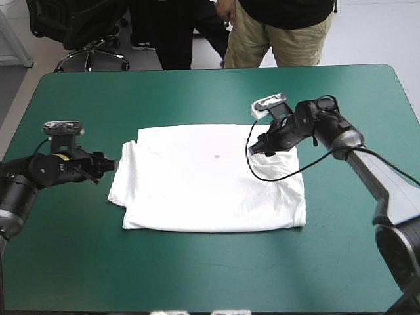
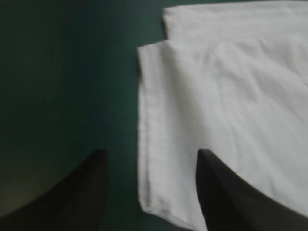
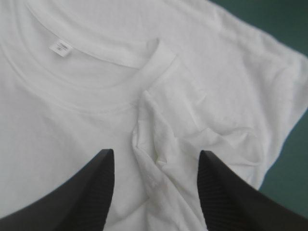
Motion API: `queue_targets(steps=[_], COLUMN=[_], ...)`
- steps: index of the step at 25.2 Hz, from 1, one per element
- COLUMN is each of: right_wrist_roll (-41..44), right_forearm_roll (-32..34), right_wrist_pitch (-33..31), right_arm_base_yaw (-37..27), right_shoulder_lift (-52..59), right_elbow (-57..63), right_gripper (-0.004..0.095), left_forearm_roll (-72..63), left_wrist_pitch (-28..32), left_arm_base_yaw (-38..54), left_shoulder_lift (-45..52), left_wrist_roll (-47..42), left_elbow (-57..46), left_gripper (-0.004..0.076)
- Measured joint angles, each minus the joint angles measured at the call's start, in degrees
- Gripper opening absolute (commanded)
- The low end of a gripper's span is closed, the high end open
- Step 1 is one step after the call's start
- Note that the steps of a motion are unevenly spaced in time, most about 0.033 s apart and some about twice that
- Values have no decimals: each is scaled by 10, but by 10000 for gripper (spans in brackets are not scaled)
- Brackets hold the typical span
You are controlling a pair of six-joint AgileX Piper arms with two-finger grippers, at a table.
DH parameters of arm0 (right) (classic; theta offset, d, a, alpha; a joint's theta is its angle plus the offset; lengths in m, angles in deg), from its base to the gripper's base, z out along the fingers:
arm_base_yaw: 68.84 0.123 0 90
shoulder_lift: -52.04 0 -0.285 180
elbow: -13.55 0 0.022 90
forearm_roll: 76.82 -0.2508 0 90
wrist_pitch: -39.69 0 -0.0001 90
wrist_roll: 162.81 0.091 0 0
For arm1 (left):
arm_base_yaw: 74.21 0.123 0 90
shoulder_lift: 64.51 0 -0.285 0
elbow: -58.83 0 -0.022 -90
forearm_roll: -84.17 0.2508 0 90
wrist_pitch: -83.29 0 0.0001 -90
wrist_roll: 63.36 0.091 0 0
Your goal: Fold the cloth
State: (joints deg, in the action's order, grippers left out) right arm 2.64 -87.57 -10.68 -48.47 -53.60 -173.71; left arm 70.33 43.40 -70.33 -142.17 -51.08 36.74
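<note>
The white T-shirt [image 1: 210, 177] lies spread flat in the middle of the teal-green table, with one side folded in at its left end. My left gripper [image 1: 111, 164] is raised above the shirt's left edge and open. In the left wrist view its fingertips [image 2: 151, 151] straddle the hemmed edge of the T-shirt [image 2: 221, 106], one finger [image 2: 86, 192] over bare cover. My right gripper [image 1: 261, 147] hovers open over the shirt's far right part. In the right wrist view it [image 3: 155, 151] is above a wrinkled fold just short of the collar [image 3: 144, 79] and its label [image 3: 60, 46].
Bare teal-green cover [image 1: 210, 275] surrounds the shirt on every side, widest toward the front edge and at the left behind my left arm. The far edge of the table [image 1: 210, 71] runs just beyond the right gripper.
</note>
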Motion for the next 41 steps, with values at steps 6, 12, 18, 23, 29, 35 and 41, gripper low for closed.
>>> queue_targets(steps=[6,12,18,23,29,35,41], right_wrist_roll=[0,0,0,0,0,0,0], right_forearm_roll=[-19,-22,-22,-22,-22,-21,-20], right_wrist_pitch=[-40,-57,-62,-73,-73,-73,-73], right_arm_base_yaw=[0,0,0,0,0,0,0], right_shoulder_lift=[106,118,118,118,118,118,118], right_elbow=[0,2,4,5,5,5,5], right_gripper=[449,374,374,374,374,374,374], left_forearm_roll=[-74,-132,-149,-130,-112,-112,-109], left_wrist_pitch=[-19,-19,5,14,23,28,-43], left_arm_base_yaw=[68,60,1,-3,-3,-4,-19], left_shoulder_lift=[-100,-197,-248,-267,-271,-256,-196], left_wrist_roll=[55,110,151,137,137,137,137], left_elbow=[7,8,20,28,31,30,34], left_gripper=[403,403,335,3,-9,-9,-9])
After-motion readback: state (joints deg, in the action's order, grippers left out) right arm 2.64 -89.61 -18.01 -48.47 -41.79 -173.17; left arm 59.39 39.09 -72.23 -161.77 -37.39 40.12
